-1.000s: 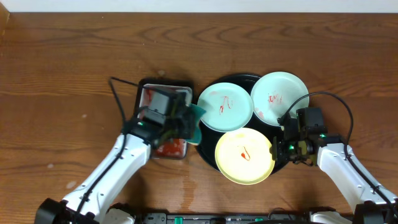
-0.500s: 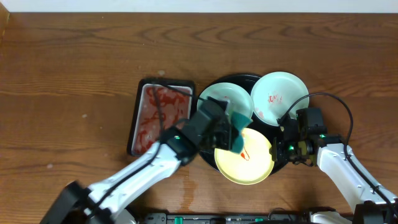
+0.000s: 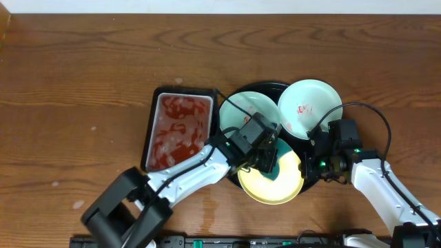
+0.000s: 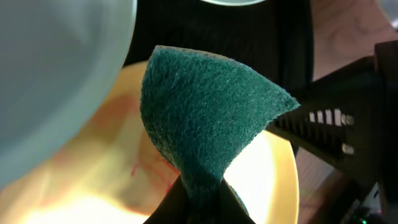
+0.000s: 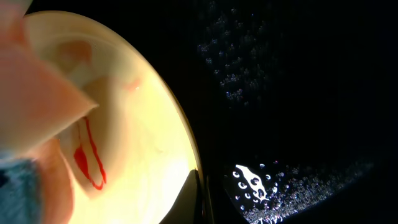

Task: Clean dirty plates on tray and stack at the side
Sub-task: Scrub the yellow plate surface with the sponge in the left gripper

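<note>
The round black tray (image 3: pixel 238 173) holds three plates. The yellow plate (image 3: pixel 286 184) lies at its front, and two mint-green plates sit behind it, one at the left (image 3: pixel 238 114) and one at the right (image 3: pixel 313 103), the right one with red squiggles. My left gripper (image 3: pixel 270 160) is shut on a dark green sponge (image 4: pixel 205 118) and holds it on the yellow plate (image 4: pixel 112 180) over a red squiggle (image 4: pixel 146 168). My right gripper (image 3: pixel 311 165) is shut on the yellow plate's right rim (image 5: pixel 186 162); a red squiggle (image 5: pixel 87 155) shows there.
A rectangular metal tray (image 3: pixel 176 129) with red liquid stands left of the black tray. Wet droplets (image 5: pixel 255 180) lie on the black tray (image 5: pixel 298 74) by my right gripper. Bare wooden table (image 3: pixel 76 83) surrounds everything.
My left gripper carried the green sponge from over the metal tray rightward onto the yellow plate. The right gripper has held still on the plate's rim.
</note>
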Tool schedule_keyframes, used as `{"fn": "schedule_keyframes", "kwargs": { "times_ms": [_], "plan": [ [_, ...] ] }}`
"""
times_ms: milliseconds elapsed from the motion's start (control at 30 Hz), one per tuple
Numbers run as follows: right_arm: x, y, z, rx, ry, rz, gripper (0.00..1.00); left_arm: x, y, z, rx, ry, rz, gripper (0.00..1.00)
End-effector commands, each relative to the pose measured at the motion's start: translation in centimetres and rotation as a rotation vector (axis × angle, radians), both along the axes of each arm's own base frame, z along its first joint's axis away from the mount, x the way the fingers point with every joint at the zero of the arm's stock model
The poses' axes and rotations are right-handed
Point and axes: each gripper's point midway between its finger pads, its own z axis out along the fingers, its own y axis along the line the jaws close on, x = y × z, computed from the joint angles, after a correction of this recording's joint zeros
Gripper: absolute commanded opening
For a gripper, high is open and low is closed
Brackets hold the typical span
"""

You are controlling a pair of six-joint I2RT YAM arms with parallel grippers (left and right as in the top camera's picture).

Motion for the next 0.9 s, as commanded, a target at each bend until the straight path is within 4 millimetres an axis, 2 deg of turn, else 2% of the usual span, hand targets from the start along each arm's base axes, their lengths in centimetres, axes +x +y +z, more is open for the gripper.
{"fn": "schedule_keyframes", "kwargs": {
  "times_ms": [0, 167, 367, 467, 533, 733, 867],
  "plan": [
    [-0.2, -0.2, -0.3, 0.003, 0.014, -0.009, 0.01, 0.0, -0.3, -1.1, 0.022, 0.001, -0.034, 0.07],
    [-0.2, -0.2, -0.3, 0.003, 0.012, -0.009, 0.01, -0.1, 0.2, -2.5, 0.063, 0.018, -0.026, 0.07],
    [-0.2, -0.2, -0.3, 0.003, 0.012, -0.009, 0.01, 1.2, 4.6, -4.4, 0.289, -0.04, 0.078, 0.07],
    [-0.2, -0.2, -0.3, 0.003, 0.012, -0.009, 0.01, 1.1, 5.7, -4.4, 0.336, -0.04, 0.083, 0.07],
    [-0.2, -0.2, -0.3, 0.003, 0.012, -0.009, 0.01, 1.0, 5.4, -3.5, 0.318, -0.047, 0.064, 0.07],
    [-0.2, -0.2, -0.3, 0.003, 0.012, -0.009, 0.01, 1.5, 2.4, 1.0, 0.14, -0.101, 0.025, 0.07],
    [-0.2, -0.2, -0.3, 0.003, 0.012, -0.009, 0.01, 1.9, 1.7, 1.4, 0.098, -0.094, 0.057, 0.08]
  ]
}}
